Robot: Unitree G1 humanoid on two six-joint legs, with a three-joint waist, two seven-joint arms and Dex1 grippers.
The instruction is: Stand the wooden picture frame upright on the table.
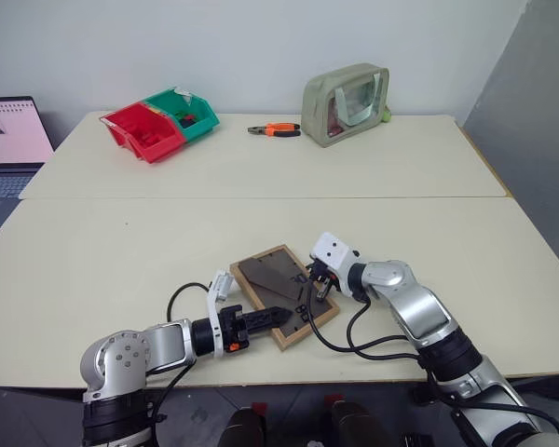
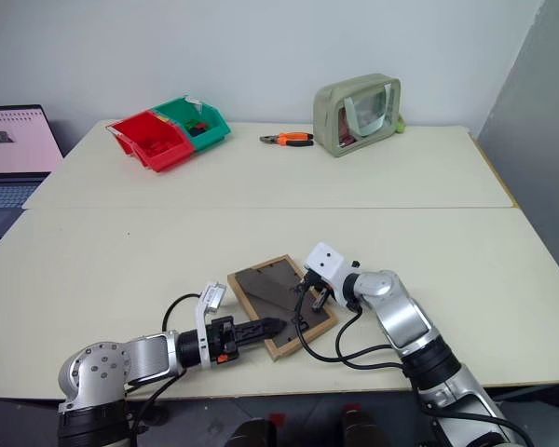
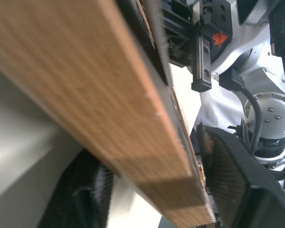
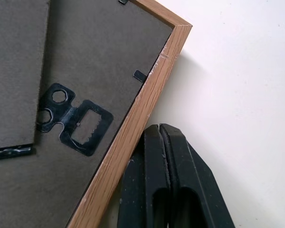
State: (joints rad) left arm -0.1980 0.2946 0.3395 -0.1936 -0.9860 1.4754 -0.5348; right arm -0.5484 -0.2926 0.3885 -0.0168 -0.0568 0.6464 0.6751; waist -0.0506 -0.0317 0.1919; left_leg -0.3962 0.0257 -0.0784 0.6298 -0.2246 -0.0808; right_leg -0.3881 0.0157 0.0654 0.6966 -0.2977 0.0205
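Both grippers are seen at the wooden picture frame [image 1: 283, 293], which lies tilted, back upward, on the near slab of the table [image 1: 121, 251], close to the front edge and a little right of its middle. From the left, the left gripper [image 1: 272, 318] is set over the frame's near corner; in the left wrist view one finger [image 3: 237, 180] is seen on one side of the wooden rail [image 3: 95, 95] and the other finger on the opposite side, half parted, though a firm hold cannot be told. The right gripper [image 4: 159, 137] is pressed shut, nothing between its fingers, its tips resting against the frame's outer rail. A metal hanger clip [image 4: 76, 121] is seen on the dark backing. Toward the far edge stand red and green bins [image 1: 158, 124], orange-handled pliers [image 1: 275, 130] and a pouch [image 1: 347, 102].
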